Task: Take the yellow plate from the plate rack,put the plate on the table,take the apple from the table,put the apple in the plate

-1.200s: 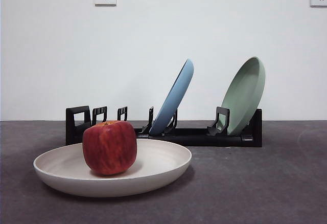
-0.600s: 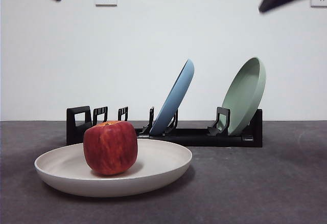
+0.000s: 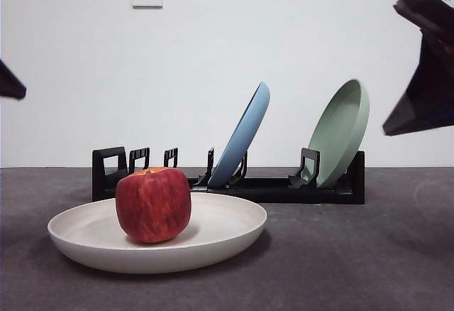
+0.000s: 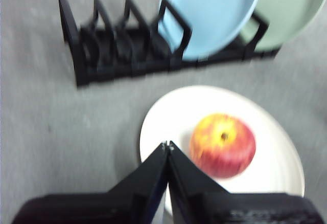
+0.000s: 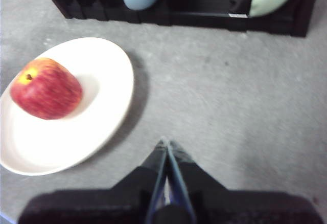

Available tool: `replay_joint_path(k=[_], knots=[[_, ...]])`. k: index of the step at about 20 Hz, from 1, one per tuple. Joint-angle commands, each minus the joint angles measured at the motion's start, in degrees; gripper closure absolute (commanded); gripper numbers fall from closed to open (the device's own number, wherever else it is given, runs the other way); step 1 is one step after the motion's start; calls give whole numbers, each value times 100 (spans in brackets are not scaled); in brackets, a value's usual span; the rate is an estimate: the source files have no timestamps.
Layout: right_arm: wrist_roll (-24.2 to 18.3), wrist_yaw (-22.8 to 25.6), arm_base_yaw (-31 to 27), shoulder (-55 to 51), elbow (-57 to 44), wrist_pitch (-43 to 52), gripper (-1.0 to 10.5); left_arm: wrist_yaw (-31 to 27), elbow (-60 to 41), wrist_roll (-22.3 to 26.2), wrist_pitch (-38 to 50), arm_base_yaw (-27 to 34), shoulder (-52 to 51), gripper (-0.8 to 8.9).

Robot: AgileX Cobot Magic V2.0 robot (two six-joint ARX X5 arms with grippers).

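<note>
The apple point(image 3: 153, 205) sits in the cream plate point(image 3: 234, 236), at about its middle, on the table point(image 3: 355, 254). The rack point(image 3: 269, 189) stands behind, at 12 o'clock, holding a blue plate point(image 3: 245, 133) and a green plate point(image 3: 342, 130). Left gripper point(image 4: 167, 146) and right gripper point(image 5: 164, 143) are both closed tight and empty, above the table.
</note>
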Motion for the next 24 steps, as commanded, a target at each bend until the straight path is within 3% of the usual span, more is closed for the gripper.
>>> replay_joint_path(k=[1,13,16,24], knots=[[79,15,61,2,-50,33,951,46,-46,-221,-9,20,-20,817],[72,26,57,0,-50,26,946,39,-46,-221,-129,7,15,817],[72,24,57,0,-50,26,946,37,-46,-212,-398,24,-595,817],[72,24,55,0,-48,24,945,-105,-72,1591,-219,739,-2459,817]])
